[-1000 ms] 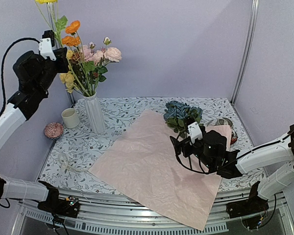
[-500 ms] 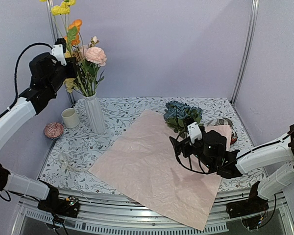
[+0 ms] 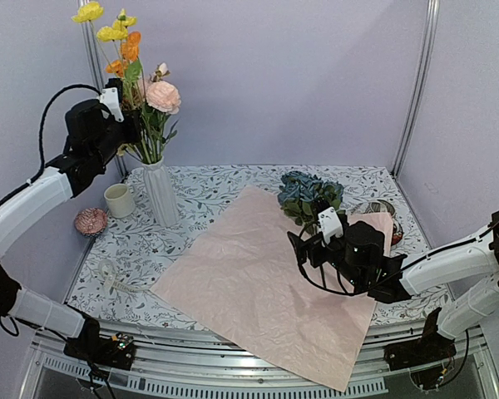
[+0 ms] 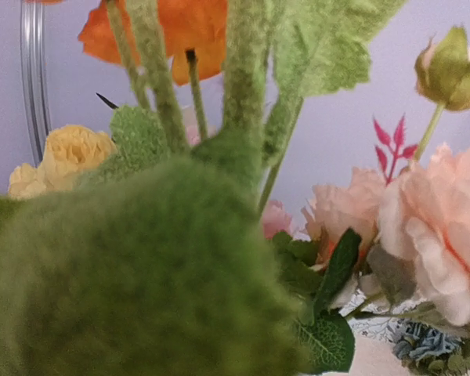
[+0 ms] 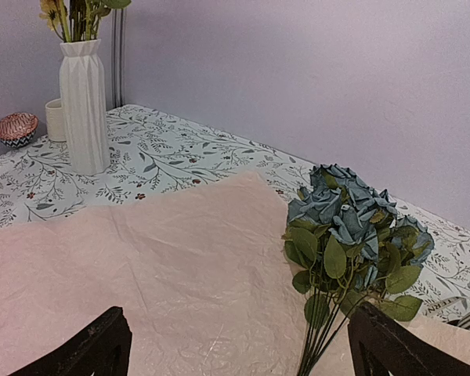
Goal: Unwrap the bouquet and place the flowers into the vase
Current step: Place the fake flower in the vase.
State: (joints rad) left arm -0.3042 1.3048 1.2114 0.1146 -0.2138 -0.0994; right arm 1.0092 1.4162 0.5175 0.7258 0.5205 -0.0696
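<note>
Since a second ago the left gripper point(image 3: 126, 123) has swung rightward and lower, bringing the flowers point(image 3: 154, 96) more upright over the vase point(image 3: 160, 193); the right arm has not shifted.

Lilac walls close in the worktop point(image 3: 233, 184), which wears a leaf-print cloth. The pink wrapping paper point(image 3: 258, 283) lies spread flat across most of it, directly beneath the right gripper point(image 3: 303, 249), with its near corner hanging over the front edge. That gripper hovers above the sheet with its jaws spread wide and nothing between them. Just beyond it, a little to its right, the blue-teal cluster point(image 3: 309, 193) lies at the paper's far edge.

Below the left gripper, a cream mug point(image 3: 119, 200) and a small patterned bowl point(image 3: 91, 221) stand to the left of the vase. The left gripper is closed on the flower stems well above the rim, and the stems run down into the vase's mouth. A fuzzy green leaf point(image 4: 141, 274) fills the lower left of the left wrist view and hides the fingers.
</note>
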